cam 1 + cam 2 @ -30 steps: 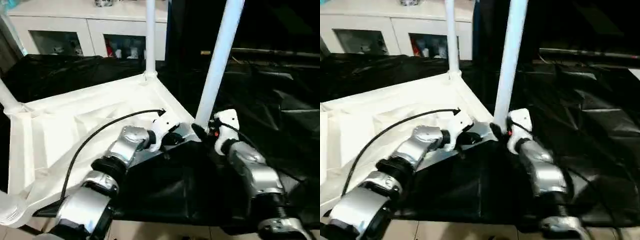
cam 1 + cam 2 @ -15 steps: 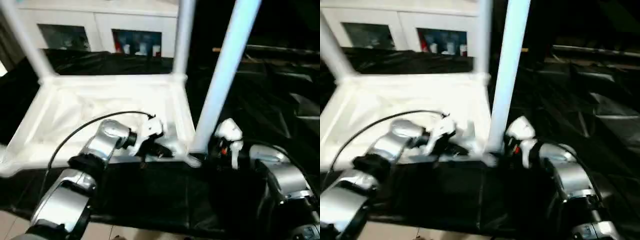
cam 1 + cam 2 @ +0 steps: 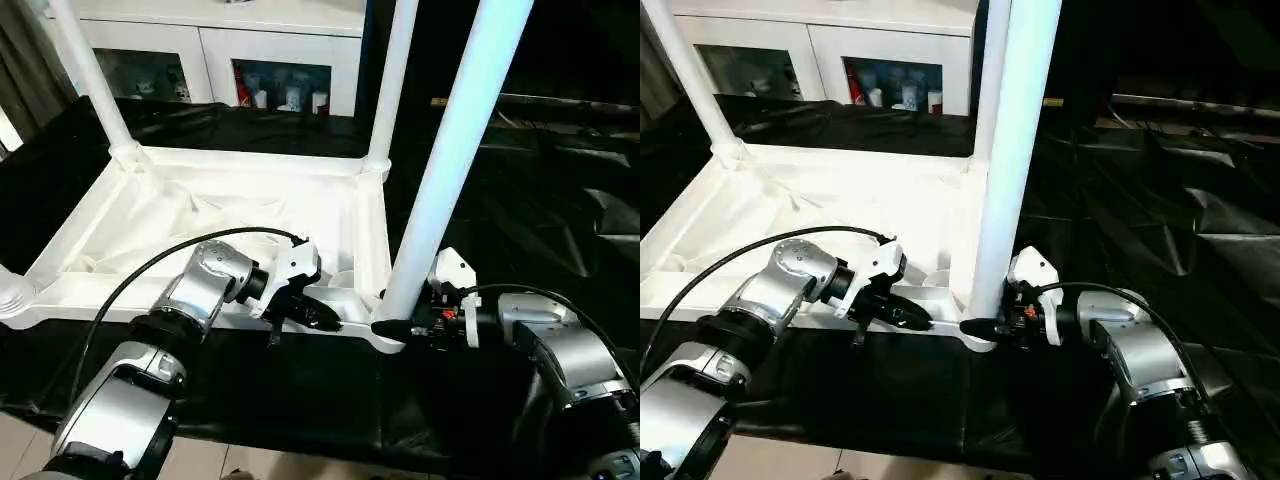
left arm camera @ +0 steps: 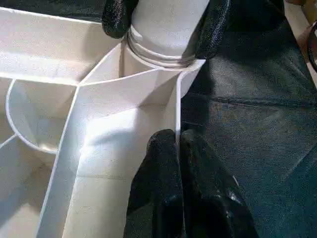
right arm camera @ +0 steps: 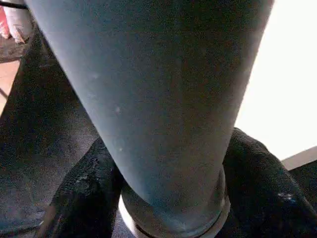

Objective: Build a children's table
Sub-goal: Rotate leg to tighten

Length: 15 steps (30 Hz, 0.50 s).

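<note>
Silver forearms [image 3: 205, 285], white wrists, black fingers [image 4: 198, 178], black cable [image 3: 150, 275].

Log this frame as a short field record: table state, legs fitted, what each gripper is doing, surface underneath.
table top: upside down, ribbed underside up
legs standing: three visible; near leg, two far legs
right gripper: jaws around the near leg's base at the corner socket
left gripper: jaws shut on the table top's rim wall beside that corner
surface: black sheet
background: white cabinet
</note>
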Motion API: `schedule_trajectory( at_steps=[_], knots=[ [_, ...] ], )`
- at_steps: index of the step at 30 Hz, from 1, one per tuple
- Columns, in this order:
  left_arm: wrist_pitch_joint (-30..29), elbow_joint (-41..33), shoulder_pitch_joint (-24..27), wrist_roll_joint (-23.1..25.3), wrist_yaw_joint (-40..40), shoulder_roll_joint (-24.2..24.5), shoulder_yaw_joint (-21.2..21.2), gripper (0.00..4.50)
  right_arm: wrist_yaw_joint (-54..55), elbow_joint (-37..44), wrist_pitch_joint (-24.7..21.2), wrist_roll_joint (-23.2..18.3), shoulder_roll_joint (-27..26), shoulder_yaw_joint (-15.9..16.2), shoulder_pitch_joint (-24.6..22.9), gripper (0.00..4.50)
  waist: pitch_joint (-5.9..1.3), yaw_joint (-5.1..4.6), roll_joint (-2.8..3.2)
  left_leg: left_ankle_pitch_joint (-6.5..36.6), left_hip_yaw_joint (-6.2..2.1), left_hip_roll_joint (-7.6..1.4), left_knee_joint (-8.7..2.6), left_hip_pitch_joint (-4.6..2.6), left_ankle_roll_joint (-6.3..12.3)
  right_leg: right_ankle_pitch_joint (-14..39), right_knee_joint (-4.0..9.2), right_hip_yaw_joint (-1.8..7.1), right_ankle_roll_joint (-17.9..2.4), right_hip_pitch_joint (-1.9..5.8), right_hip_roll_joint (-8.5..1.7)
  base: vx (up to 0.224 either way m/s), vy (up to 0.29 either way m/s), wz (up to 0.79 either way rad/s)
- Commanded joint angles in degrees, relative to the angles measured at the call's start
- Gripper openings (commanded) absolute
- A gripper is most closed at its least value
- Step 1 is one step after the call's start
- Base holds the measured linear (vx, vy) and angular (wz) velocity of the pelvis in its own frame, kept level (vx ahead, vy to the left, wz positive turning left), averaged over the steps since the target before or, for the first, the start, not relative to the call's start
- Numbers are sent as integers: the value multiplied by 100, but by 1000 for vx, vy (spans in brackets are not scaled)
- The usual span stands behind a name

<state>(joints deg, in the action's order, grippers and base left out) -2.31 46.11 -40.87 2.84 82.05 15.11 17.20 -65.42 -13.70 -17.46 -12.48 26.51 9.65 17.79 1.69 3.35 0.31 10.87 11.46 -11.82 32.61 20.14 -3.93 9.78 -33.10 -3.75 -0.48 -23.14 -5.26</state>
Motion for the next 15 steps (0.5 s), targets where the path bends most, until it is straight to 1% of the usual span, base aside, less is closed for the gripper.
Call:
schedule_trajectory(
  at_steps=[1,2,4,5,6,7,8,9,10,11,12,13,14,15],
  knots=[
    [-22,100,7,91,-260,-106,67,0,3,183,-57,-87,-110,106,-30,252,-260,5,-51,1245,-45,-156,-349,-8,353,1252,357,204,-1297,293,-269,0,0,0],
    [-30,109,-3,92,-308,-119,61,0,38,187,-56,-83,-134,97,-50,251,-252,5,-48,1316,-46,-159,-356,-18,333,1405,376,205,-1258,282,-274,0,0,0],
    [-65,281,-99,129,-853,-261,-54,0,557,-38,26,91,-336,-5,-60,251,-240,-5,-47,1422,-51,-157,-367,-24,285,1640,402,207,-1187,267,-275,0,0,0],
    [-105,372,-148,138,-1145,-344,-123,0,911,-210,52,192,-460,-88,-20,249,-231,-28,-51,1562,-60,-144,-373,-39,217,1885,431,204,-1127,244,-278,0,0,0],
    [-130,429,-178,141,-1323,-395,-166,0,1137,-323,64,251,-535,-142,13,249,-239,-49,-57,1606,-75,-133,-375,-43,147,2051,442,203,-1061,239,-284,0,0,0],
    [-135,446,-186,144,-1376,-411,-176,0,1202,-353,57,256,-559,-164,25,248,-237,-55,-66,1618,-81,-128,-380,-47,134,2124,460,200,-1030,239,-285,0,0,0],
    [-180,569,-245,166,-1782,-530,-249,0,1708,-578,17,293,-746,-339,108,248,-226,-71,-69,1649,-80,-124,-382,-48,135,2214,471,208,-981,219,-278,0,0,0],
    [-206,651,-282,182,-2067,-619,-293,0,2057,-714,-1,305,-878,-462,155,248,-236,-90,-70,1642,-86,-117,-385,-34,116,2213,467,205,-961,230,-279,0,0,0],
    [-235,751,-325,198,-2437,-744,-348,0,2502,-862,-53,303,-1055,-624,204,248,-234,-109,-58,1656,-92,-119,-390,-31,94,2209,463,205,-966,216,-277,0,0,0],
    [-262,831,-357,205,-2746,-871,-393,0,2920,-984,-106,301,-1227,-767,241,248,-235,-132,-73,1662,-94,-112,-386,-34,62,2215,469,195,-958,226,-270,0,0,0],
    [-262,831,-357,205,-2746,-871,-393,0,2920,-984,-106,301,-1227,-767,241,248,-241,-149,-79,1640,-95,-104,-382,-30,85,2223,482,195,-931,232,-274,0,0,0],
    [-273,874,-371,226,-2975,-989,-407,0,3288,-1070,-160,301,-1387,-883,264,248,-245,-145,-59,1603,-97,-105,-380,-31,107,2173,479,197,-931,241,-275,0,0,0],
    [-271,916,-382,257,-3216,-1169,-399,0,3839,-1205,-162,389,-1626,-1004,297,248,-247,-165,-61,1524,-83,-105,-374,-16,126,1990,464,210,-962,229,-264,0,0,0],
    [-259,946,-390,287,-3404,-1304,-390,0,4219,-1290,-157,465,-1803,-1070,314,248,-254,-174,-54,1507,-90,-104,-378,-13,111,1913,455,206,-984,228,-265,0,0,0]
  ],
)
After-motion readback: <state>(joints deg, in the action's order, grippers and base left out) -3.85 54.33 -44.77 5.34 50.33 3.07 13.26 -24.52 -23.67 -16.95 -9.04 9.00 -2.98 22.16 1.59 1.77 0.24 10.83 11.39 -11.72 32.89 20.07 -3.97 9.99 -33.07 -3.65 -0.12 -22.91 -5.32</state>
